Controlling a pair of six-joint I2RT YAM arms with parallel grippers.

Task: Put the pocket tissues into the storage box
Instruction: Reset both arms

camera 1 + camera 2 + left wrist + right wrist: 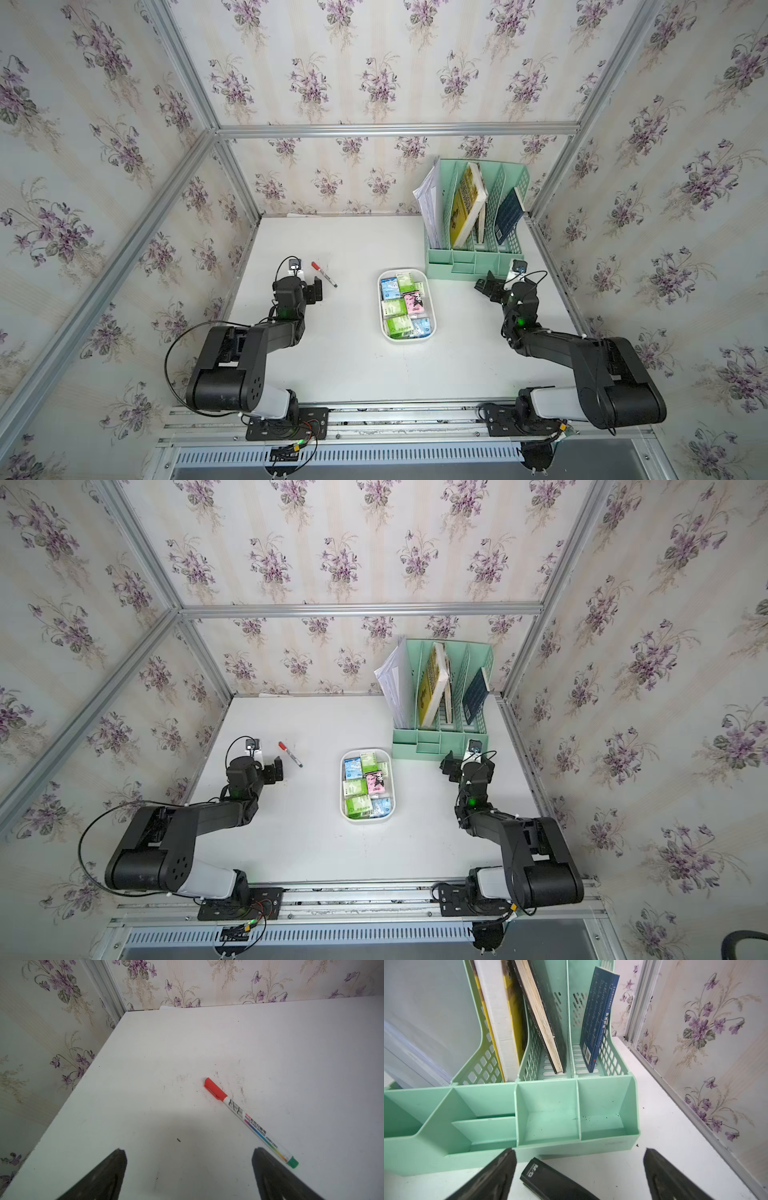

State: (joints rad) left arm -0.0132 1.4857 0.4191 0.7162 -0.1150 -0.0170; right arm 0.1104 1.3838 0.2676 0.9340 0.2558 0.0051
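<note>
Floral-papered walls (374, 83) are enclosing plastic-wrapped pocket tissues (405, 305) filling the shallow white storage box (379, 307); your left gripper (189, 1151) and right gripper (580, 1150) are gaping empty, the right risking grabbing the black stapler (550, 1180) beneath.

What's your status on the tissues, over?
Both claws open, empty: left claw, right claw. Visible pocket tissues all in storage box. Red-capped marker by left claw; nothing blocking.
</note>
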